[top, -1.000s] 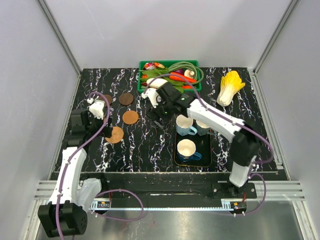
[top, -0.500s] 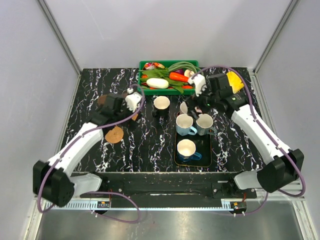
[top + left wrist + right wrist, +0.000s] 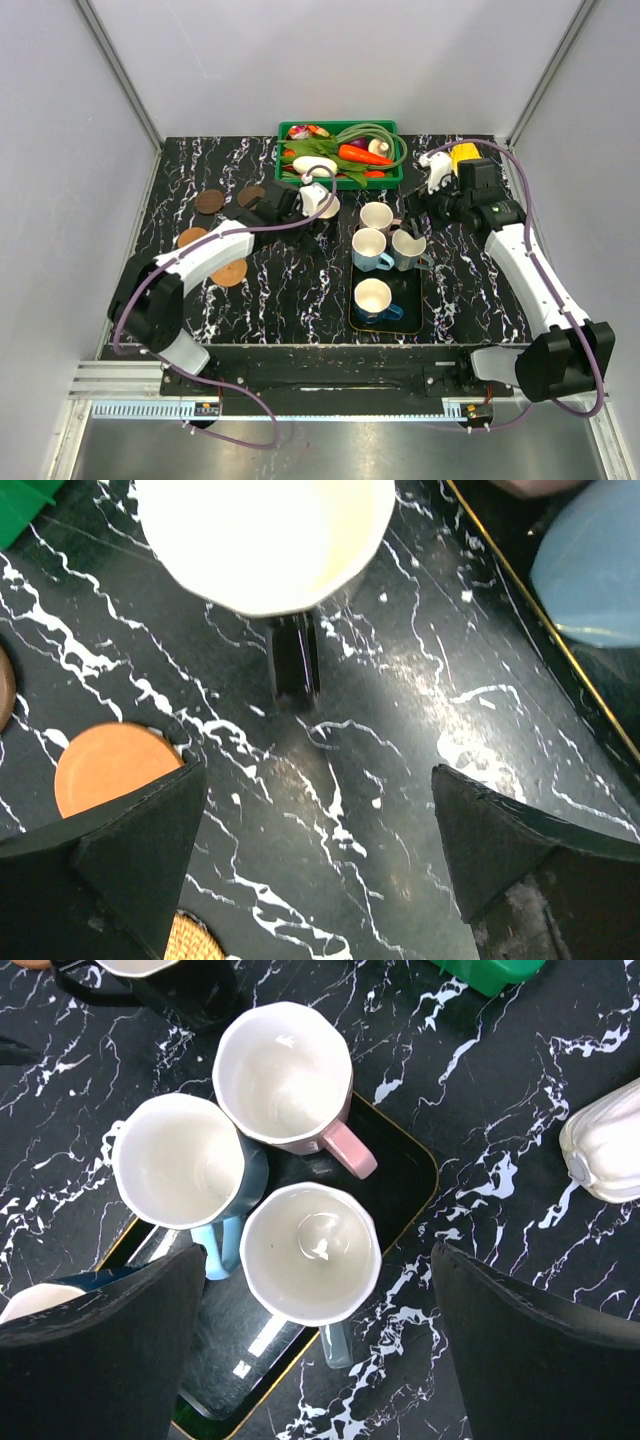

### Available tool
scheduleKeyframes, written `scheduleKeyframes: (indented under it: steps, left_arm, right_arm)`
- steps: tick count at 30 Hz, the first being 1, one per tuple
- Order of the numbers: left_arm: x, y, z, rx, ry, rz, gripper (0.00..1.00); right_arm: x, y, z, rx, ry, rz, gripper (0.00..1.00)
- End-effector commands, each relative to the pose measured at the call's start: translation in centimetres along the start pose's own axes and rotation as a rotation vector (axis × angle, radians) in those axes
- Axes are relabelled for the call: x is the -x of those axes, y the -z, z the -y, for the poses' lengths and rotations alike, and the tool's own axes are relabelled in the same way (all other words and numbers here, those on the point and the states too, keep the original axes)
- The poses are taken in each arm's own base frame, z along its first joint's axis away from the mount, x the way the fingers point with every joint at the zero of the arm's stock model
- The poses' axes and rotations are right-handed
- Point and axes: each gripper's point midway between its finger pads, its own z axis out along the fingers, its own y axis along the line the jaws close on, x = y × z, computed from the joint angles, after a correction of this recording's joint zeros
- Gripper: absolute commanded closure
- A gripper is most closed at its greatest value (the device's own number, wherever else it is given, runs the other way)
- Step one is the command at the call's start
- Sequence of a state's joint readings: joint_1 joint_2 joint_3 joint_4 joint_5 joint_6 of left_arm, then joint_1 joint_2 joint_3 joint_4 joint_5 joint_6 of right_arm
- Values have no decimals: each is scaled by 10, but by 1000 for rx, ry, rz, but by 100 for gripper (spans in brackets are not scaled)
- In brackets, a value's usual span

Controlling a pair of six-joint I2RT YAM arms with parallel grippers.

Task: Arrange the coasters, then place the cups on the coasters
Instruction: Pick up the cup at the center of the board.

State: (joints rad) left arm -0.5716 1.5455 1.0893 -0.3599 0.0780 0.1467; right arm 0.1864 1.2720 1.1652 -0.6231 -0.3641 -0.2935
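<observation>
Several brown coasters lie on the left of the table, among them (image 3: 209, 201), (image 3: 251, 195) and a woven one (image 3: 229, 271). An orange coaster (image 3: 110, 770) shows beside my left finger. A dark cup (image 3: 265, 540) stands on the bare table, its handle (image 3: 296, 660) pointing at my left gripper (image 3: 320, 860), which is open just short of it. The pink cup (image 3: 285, 1075), light blue cup (image 3: 180, 1160) and teal cup (image 3: 310, 1250) stand on the black tray (image 3: 400, 1160), with a dark blue cup (image 3: 375, 298) nearer me. My right gripper (image 3: 320, 1350) hangs open above the teal cup.
A green basket (image 3: 340, 152) of vegetables stands at the back centre. A yellow cabbage (image 3: 462, 155) lies at the back right, partly behind my right arm. The tray's gold rim (image 3: 540, 630) runs close to the dark cup's right.
My left arm has swung right, from the coasters to the dark cup. My right arm has drawn back from the table's middle to the right, over the tray.
</observation>
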Motion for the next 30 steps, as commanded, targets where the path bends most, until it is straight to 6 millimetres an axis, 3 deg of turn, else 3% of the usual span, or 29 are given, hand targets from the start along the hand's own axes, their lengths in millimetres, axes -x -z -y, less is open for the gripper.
scheduleKeyframes:
  steps: [1,8,22,25,30]
  left_arm:
    - [48,-15,-9,42,12,139,1]
    - [42,-49,-10,36,20,109,4]
    - [44,-84,-11,31,23,132,30]
    - [46,-87,-12,36,24,139,38]
    - [47,-91,-15,47,27,147,61]
  right_arm:
    - [19,9,1,11,-12,92,0]
    - [14,6,6,20,-36,86,0]
    - [11,6,7,42,-50,89,0]
    - [11,6,6,47,-56,88,0]
    - [10,5,6,52,-56,87,0]
